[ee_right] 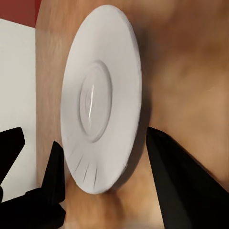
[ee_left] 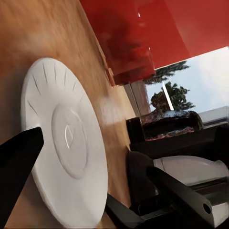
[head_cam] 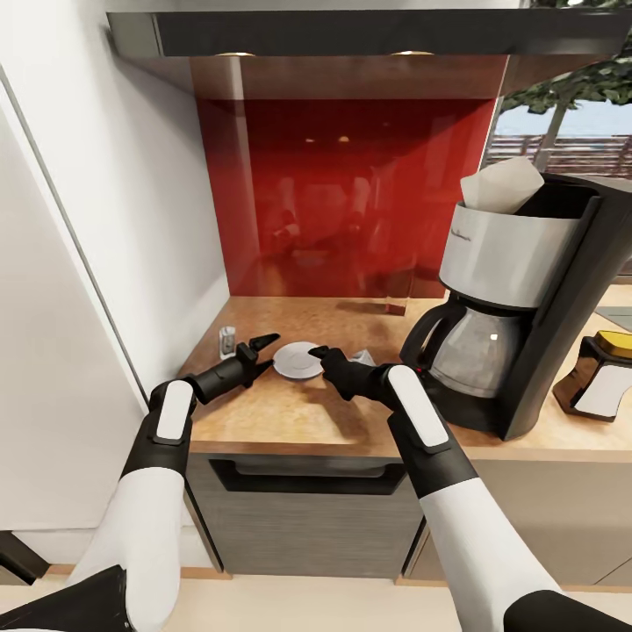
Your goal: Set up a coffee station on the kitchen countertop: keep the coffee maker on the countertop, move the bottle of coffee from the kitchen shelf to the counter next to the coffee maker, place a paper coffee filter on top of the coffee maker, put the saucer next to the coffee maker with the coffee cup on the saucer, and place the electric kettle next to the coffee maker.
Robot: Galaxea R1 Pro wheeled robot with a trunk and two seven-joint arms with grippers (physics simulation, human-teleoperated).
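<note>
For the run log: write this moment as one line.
saucer: empty, on countertop, left of coffee maker | filter: in coffee maker top | left gripper: open, beside saucer | right gripper: open, at saucer rim

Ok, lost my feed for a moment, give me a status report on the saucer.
Left gripper open, right gripper open, both empty. Saucer flat on the countertop between them, no cup on it. Coffee maker stands to the right, filter on top.

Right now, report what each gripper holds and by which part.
Nothing is held. The left gripper and right gripper are both open, flanking the saucer on the counter, one on each side of its rim, without clamping it.
</note>
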